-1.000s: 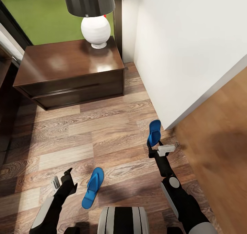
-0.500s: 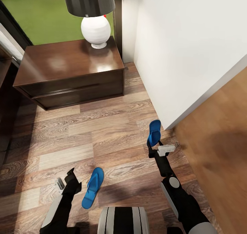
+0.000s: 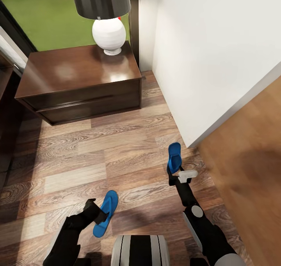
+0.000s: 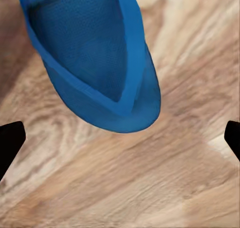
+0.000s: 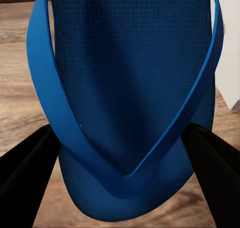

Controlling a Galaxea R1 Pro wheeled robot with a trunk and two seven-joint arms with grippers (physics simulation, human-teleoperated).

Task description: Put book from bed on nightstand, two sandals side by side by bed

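Left pincer [image 3: 100,215] moved over floor sandal [image 3: 106,213], apart | right pincer [image 3: 172,173] clamps other sandal [image 3: 174,157], heel hidden

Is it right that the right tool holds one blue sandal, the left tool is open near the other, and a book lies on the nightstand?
Not quite: the nightstand carries a lamp, not a book, as the head view shows. The rest stands: the right tool holds one blue sandal, and the left tool is open near the other sandal.

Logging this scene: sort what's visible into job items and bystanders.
Job: sandal in right gripper; sandal on floor, left gripper beside it; nightstand.
Bystanders: lamp; white wall; window.
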